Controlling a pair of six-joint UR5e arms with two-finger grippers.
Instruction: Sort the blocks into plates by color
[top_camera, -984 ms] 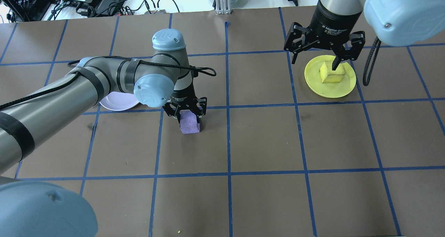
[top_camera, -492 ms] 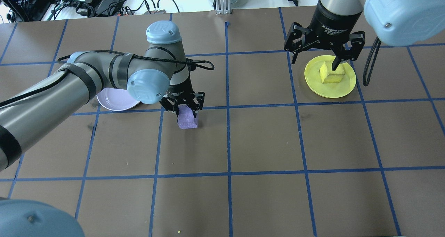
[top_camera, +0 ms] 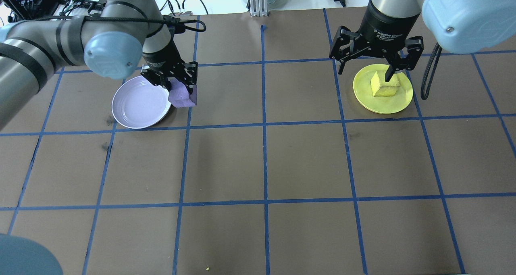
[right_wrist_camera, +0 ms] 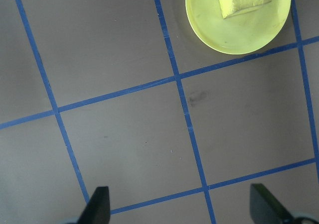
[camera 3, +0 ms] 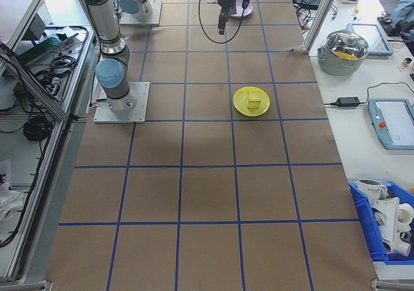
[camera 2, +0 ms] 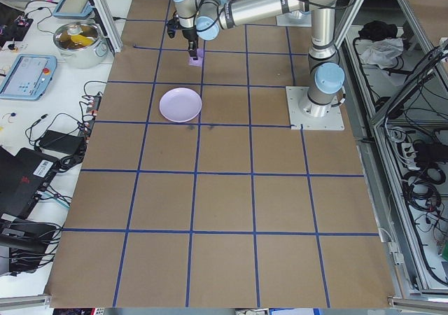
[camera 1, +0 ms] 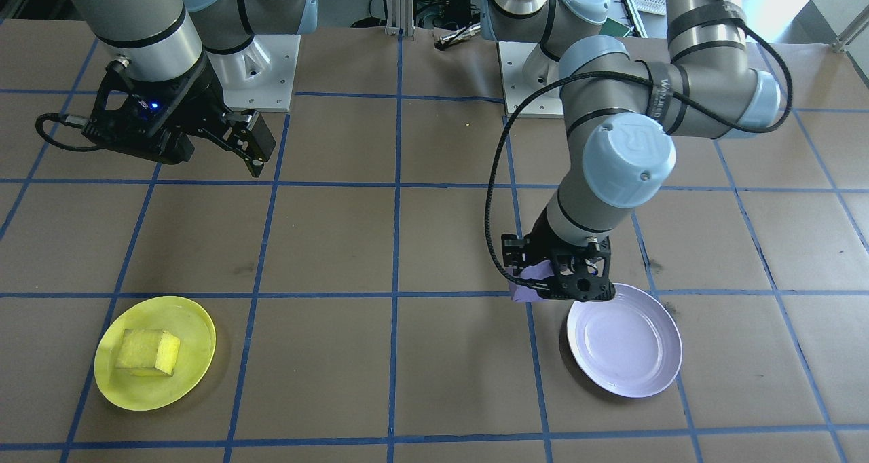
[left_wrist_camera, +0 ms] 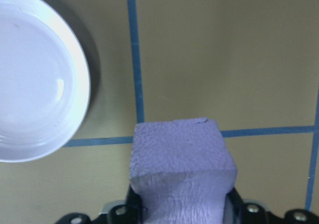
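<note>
My left gripper (top_camera: pixel 177 83) is shut on the purple block (top_camera: pixel 184 96) and holds it above the table, just off the right rim of the lavender plate (top_camera: pixel 137 107). The left wrist view shows the block (left_wrist_camera: pixel 182 157) between the fingers, with the plate's rim (left_wrist_camera: pixel 79 84) to its left and nothing in the plate. The front view shows the block (camera 1: pixel 524 292) beside that plate (camera 1: pixel 624 354). The yellow block (top_camera: pixel 385 85) lies in the yellow plate (top_camera: pixel 389 105). My right gripper (top_camera: pixel 373 65) hangs open high above the table, to one side of that plate, holding nothing.
Brown paper with a blue tape grid covers the table. Cables and electronics (top_camera: pixel 100 1) lie past the far left edge, and an aluminium post (top_camera: pixel 258 1) stands at the far middle. A pot (camera 2: pixel 77 38) and a tablet sit on a side bench.
My left arm has carried the purple block off the table, back and to the left, up to the lavender plate's rim. The right arm and yellow block have not moved.
</note>
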